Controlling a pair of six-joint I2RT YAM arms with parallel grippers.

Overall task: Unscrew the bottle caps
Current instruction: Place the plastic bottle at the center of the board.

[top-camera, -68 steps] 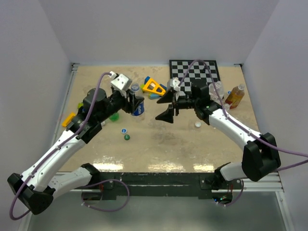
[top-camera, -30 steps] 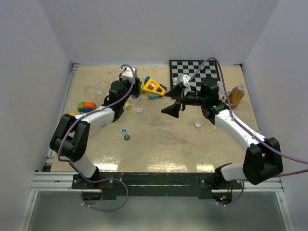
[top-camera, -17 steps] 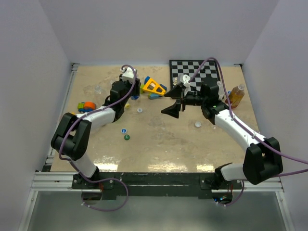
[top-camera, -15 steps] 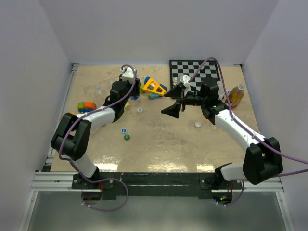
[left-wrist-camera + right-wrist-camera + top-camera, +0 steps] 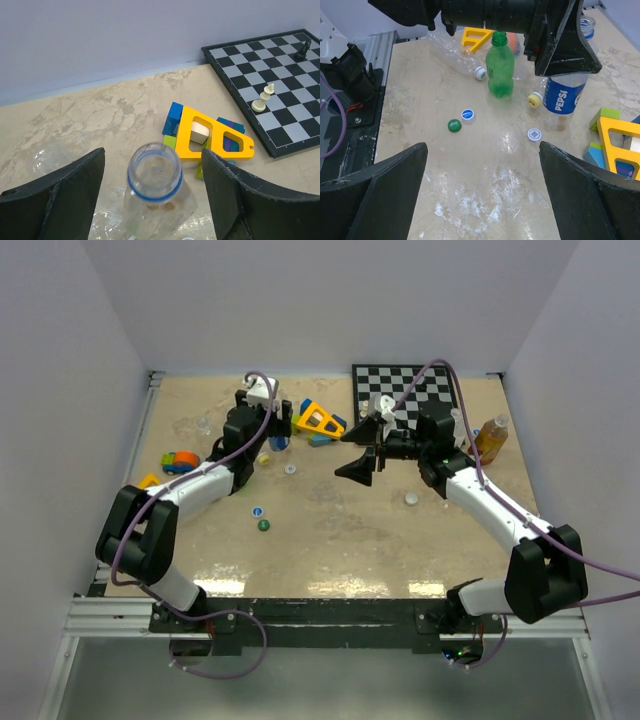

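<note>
Tabletop [image 5: 330, 550] of pale marbled stone, and on its far right the chessboard [image 5: 405, 386]. Over at the far left-centre the left gripper [image 5: 152, 152] has its jaws spread, one finger on each side of a clear pepsi bottle [image 5: 156, 200] with a gap both ways, so it grips nothing. That bottle stands upright, mouth bare, blue ring on the neck, and from the right wrist its blue label reads "pepsi". Mid-table the right gripper [image 5: 482, 146] hangs wide open, nothing between its fingers. Nearer and further left stands a green bottle [image 5: 500, 67], uncapped too, no writing legible; the left arm [image 5: 190, 490] covers it from above. An amber bottle [image 5: 489, 438] stands right of the board, and a crushed clear bottle [image 5: 47, 157] lies far left. Between the pepsi bottle and the board sits a yellow triangular block [image 5: 212, 140] with a blue block [image 5: 174, 119] against it. Now the caps, the yellow and grey-white ones still on clear bottles lying down, the others off and loose: a yellow cap [image 5: 535, 100] just beside the pepsi bottle, a white cap [image 5: 535, 134] to its right, a grey-white cap [image 5: 480, 73] by the green bottle, a blue cap [image 5: 467, 115] and a green cap [image 5: 454, 125] side by side nearer in. Smallest of all, a white chess piece [image 5: 263, 97] and a dark chess piece [image 5: 303, 47] on the board.
</note>
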